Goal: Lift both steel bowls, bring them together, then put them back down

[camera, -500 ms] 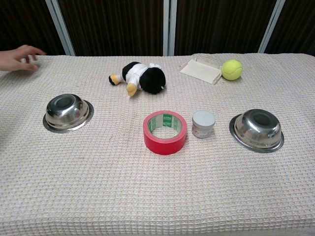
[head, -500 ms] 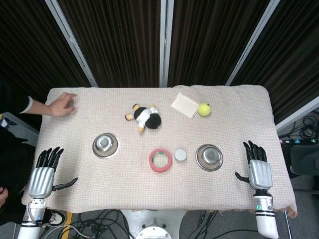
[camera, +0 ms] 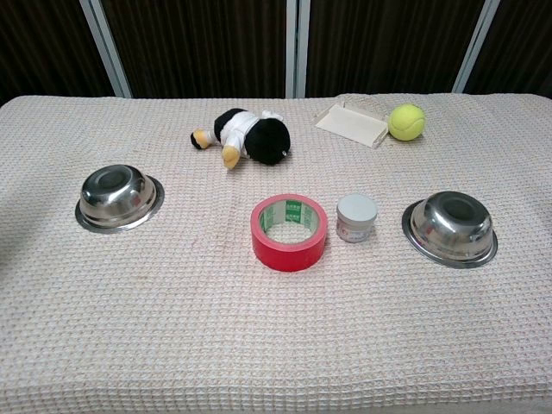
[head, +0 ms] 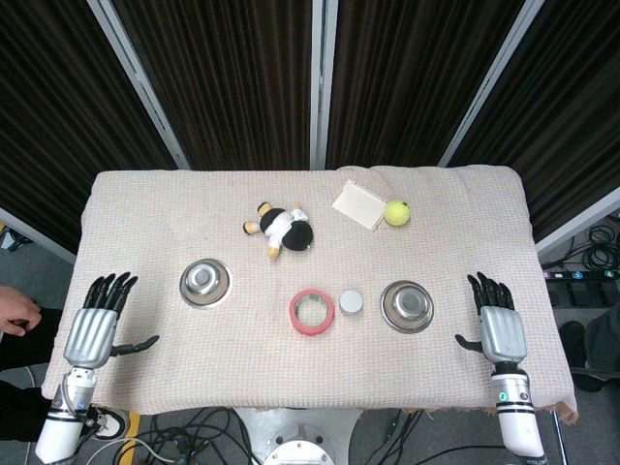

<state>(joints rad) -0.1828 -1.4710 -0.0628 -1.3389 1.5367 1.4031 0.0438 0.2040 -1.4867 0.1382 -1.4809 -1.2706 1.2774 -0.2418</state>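
Two steel bowls stand upside down on the cloth-covered table (head: 145, 223). The left bowl (head: 204, 282) (camera: 119, 197) is on the table's left half, the right bowl (head: 407, 305) (camera: 450, 226) on its right half. My left hand (head: 92, 332) hovers open at the table's front left edge, well left of the left bowl, fingers spread. At the front right edge my right hand (head: 499, 329) is open too, just right of the right bowl and apart from it. Neither hand shows in the chest view.
Between the bowls lie a red tape roll (head: 312, 312) (camera: 289, 230) and a small white jar (head: 351, 302) (camera: 356, 216). Further back are a black-and-white plush toy (head: 281, 229) (camera: 247, 135), a white box (head: 358, 204) (camera: 351, 124) and a tennis ball (head: 396, 212) (camera: 406, 122). A person's hand (head: 16, 313) is off the table's left.
The person's hand has left the table's far left corner and now sits off its left side. My left hand has moved slightly forward and right. The bowls have not moved.
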